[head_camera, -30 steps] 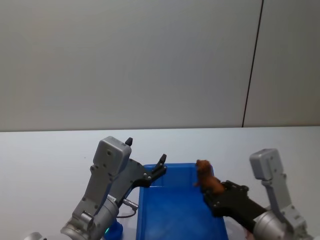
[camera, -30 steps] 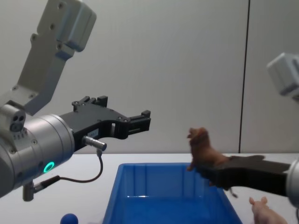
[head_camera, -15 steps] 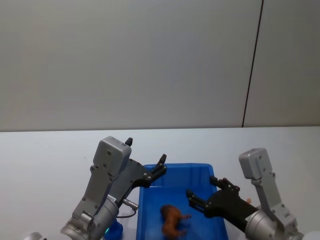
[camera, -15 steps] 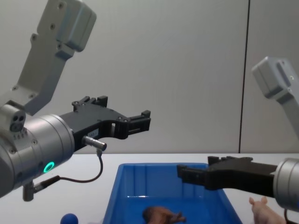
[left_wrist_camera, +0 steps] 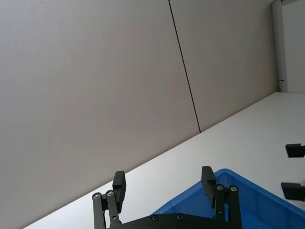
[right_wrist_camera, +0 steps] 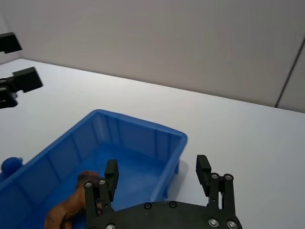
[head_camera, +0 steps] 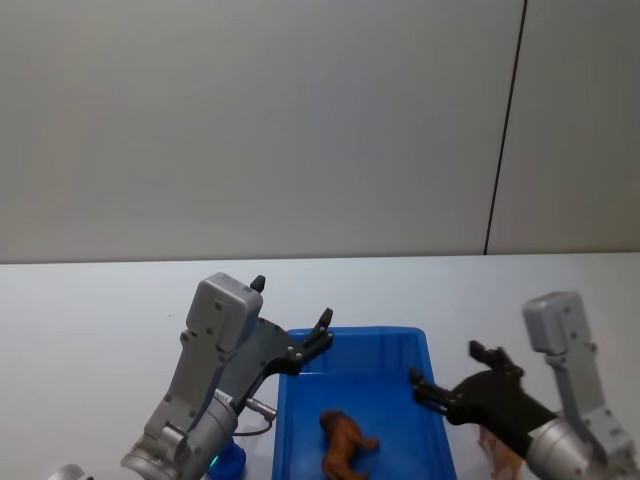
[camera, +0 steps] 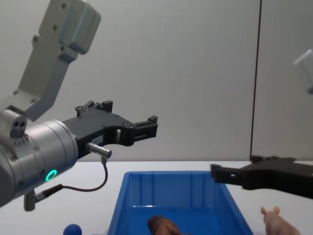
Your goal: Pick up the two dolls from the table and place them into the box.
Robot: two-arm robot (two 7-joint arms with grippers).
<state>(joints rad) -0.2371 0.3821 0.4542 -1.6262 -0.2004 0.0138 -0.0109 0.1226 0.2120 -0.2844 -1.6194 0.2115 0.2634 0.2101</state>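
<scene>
The reddish-brown doll (head_camera: 343, 447) (camera: 164, 226) (right_wrist_camera: 71, 207) lies on the floor of the blue box (head_camera: 360, 333) (camera: 171, 188) (right_wrist_camera: 138, 131). The pale pink doll (camera: 278, 223) (head_camera: 497, 452) stands on the white table (head_camera: 90, 310), just right of the box. My right gripper (head_camera: 447, 364) (camera: 217, 172) (right_wrist_camera: 157, 164) hovers open and empty over the box's right rim, above and slightly left of the pink doll. Above the box's far left corner, my left gripper (head_camera: 292, 300) (camera: 146, 128) (left_wrist_camera: 163, 174) hangs open and empty.
A small blue ball (camera: 72, 229) (head_camera: 230, 460) (right_wrist_camera: 9, 165) rests on the table left of the box. The white tabletop stretches wide on both sides and ends at a grey wall behind.
My right gripper opened and dropped the reddish-brown doll into the box. It then drew back to the right, toward the pink doll. The left arm has not moved.
</scene>
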